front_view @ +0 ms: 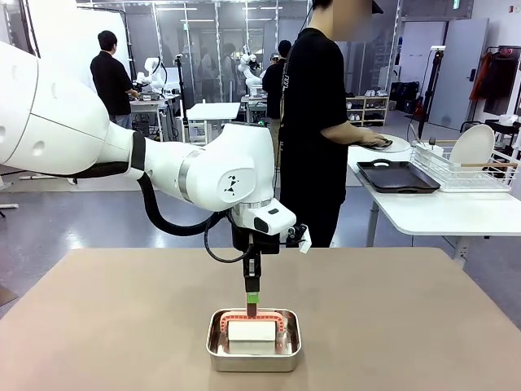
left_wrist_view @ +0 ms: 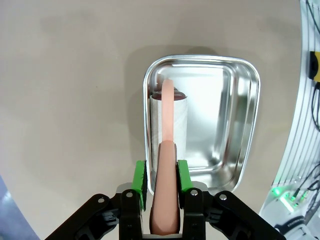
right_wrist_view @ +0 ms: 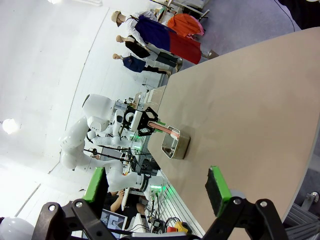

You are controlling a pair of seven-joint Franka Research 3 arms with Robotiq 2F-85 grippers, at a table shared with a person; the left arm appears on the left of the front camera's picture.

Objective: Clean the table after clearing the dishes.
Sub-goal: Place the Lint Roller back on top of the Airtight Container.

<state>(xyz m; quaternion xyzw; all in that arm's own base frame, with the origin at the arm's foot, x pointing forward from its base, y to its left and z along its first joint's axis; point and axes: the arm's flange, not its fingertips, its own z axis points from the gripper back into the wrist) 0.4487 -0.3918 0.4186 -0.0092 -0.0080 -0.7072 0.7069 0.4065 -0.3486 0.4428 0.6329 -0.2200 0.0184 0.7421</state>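
Note:
The beige table (front_view: 122, 318) carries a small steel pan (front_view: 254, 356) near its front edge. In the pan lies a white cleaning roller (front_view: 251, 331) with a salmon-pink handle (front_view: 281, 318). My left gripper (front_view: 252, 303) points straight down, opening around the top of that handle (left_wrist_view: 167, 120), its green pads (left_wrist_view: 140, 181) on either side. My right gripper (right_wrist_view: 156, 185) is open and holds nothing, off to the side above the table (right_wrist_view: 250, 110). A person at the far white table holds a white plate (front_view: 389, 143) beside a dark tray (front_view: 396, 175).
A wire dish rack (front_view: 460, 171) with a plate standing in it sits on the white table at the back right. The person stands just beyond the beige table's far edge. The pan (right_wrist_view: 176, 145) and the left arm also appear far off in the right wrist view.

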